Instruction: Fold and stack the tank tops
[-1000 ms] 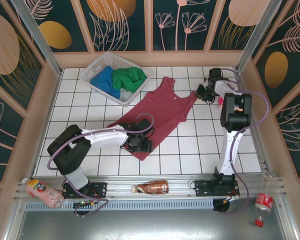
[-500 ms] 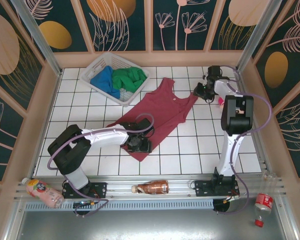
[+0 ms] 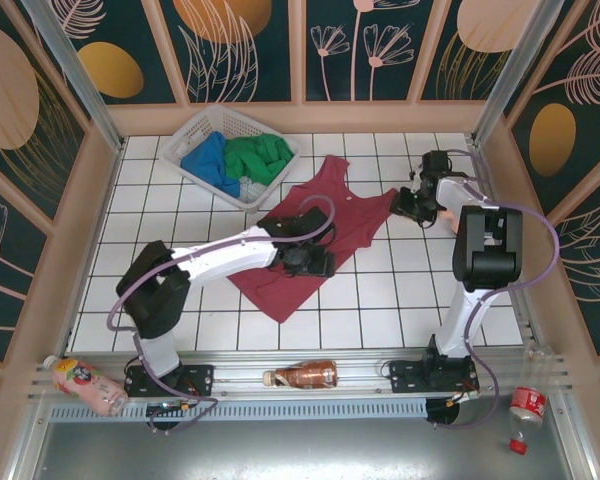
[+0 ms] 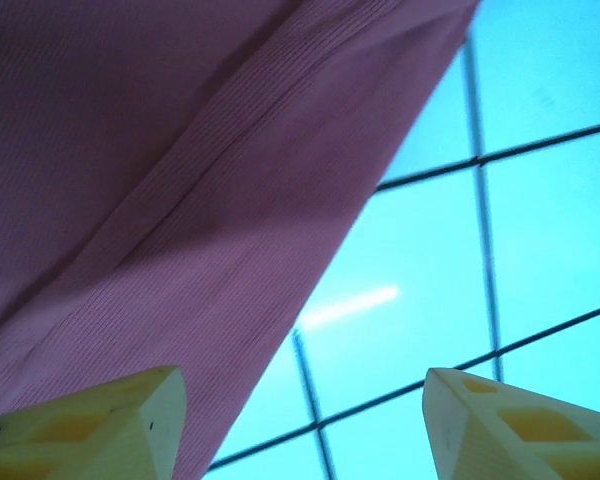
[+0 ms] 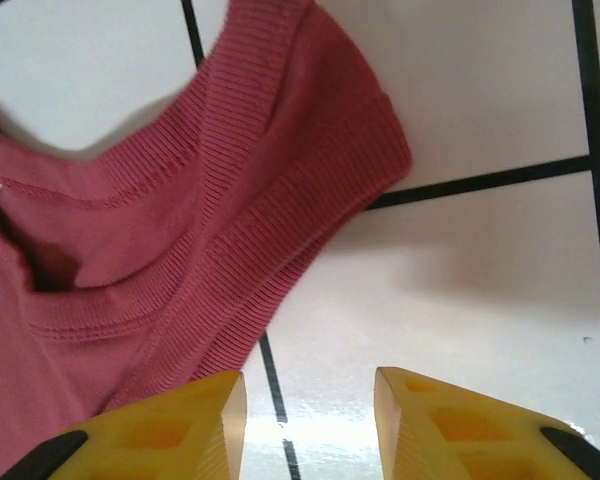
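Top external view: maroon-red cloth tank top (image 3: pixel 345 215) unfolded, green cloth top (image 3: pixel 258 157) and blue cloth top (image 3: pixel 208 160) in white lattice basket (image 3: pixel 183 138); left pincer (image 4: pixel 300 400), right pincer (image 5: pixel 310 400) spread, empty.

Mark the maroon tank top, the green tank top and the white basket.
maroon tank top (image 3: pixel 352 213): top external view, on its flat chest panel.
green tank top (image 3: pixel 255 157): top external view, on the middle of the crumpled cloth.
white basket (image 3: pixel 187 132): top external view, on its far-left rim.
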Available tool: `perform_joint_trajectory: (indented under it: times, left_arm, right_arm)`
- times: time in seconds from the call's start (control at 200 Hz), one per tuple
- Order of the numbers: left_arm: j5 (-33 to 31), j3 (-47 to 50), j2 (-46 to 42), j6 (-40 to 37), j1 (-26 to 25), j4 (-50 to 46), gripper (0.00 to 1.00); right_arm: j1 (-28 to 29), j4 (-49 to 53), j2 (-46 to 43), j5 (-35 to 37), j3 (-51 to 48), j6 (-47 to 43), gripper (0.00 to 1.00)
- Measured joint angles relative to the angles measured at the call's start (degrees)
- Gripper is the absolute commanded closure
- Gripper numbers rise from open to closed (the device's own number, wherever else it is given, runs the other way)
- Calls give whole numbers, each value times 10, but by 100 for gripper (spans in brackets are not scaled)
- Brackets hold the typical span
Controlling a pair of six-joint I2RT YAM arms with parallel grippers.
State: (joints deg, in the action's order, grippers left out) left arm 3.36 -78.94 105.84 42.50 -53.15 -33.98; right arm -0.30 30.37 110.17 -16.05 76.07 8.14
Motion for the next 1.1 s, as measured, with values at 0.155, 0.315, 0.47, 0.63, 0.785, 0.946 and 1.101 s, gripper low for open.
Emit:
perform_joint_trajectory:
  times: [0.155, 0.315, 0.47, 0.63, 0.785, 0.946, 1.101]
  left_arm:
    - [-36, -79, 81, -77, -7, 37, 35]
    - [-76, -138, 145, -164, -9, 86, 35]
    - [-89, -178, 189, -224, -9, 137, 36]
    - [-94, -219, 233, -270, -10, 163, 38]
    - [-93, -255, 277, -295, -12, 173, 40]
    - [-101, -278, 310, -310, -12, 166, 51]
    - [-138, -319, 337, -316, -13, 147, 69]
  right_arm:
    - [-2, -18, 0, -4, -6, 2, 56]
    - [-6, -43, 0, -17, -6, 14, 56]
    - [-12, -54, 1, -25, -5, 26, 56]
    - [-19, -59, 5, -34, -1, 31, 55]
    - [-24, -61, 7, -34, 0, 34, 55]
    - [-32, -62, 14, -35, 9, 38, 55]
    - [-32, -66, 33, -35, 20, 38, 55]
